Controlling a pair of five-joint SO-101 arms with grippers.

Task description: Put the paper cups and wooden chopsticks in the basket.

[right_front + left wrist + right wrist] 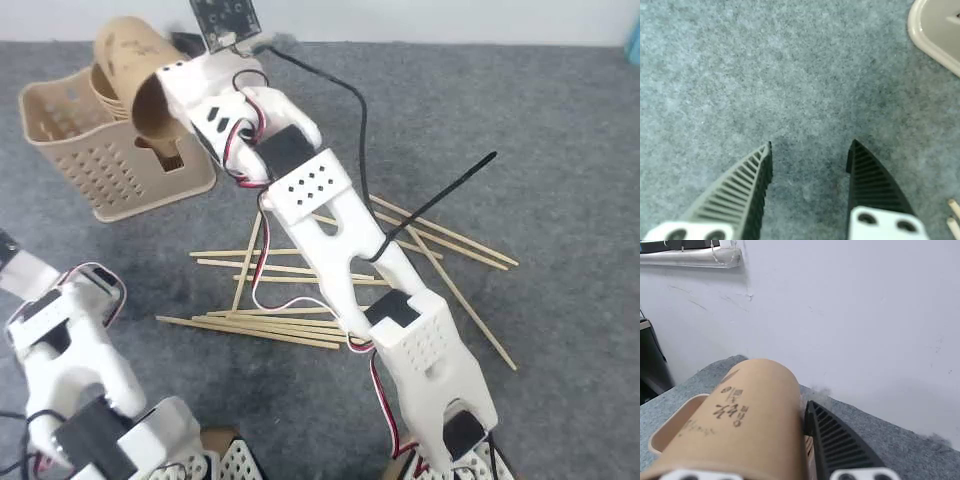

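Right tool (176,88) clamped on a tilted cup (128,58) just above the basket (128,182) at the counter's far-left corner, so the drop is straight down; left tool (810,150) wide open, empty, near the chopsticks (280,326).

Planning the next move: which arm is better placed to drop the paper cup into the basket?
Right. The right gripper holds the paper cup tilted above the basket, so it likely only needs to release. The left gripper is open and empty over bare carpet.
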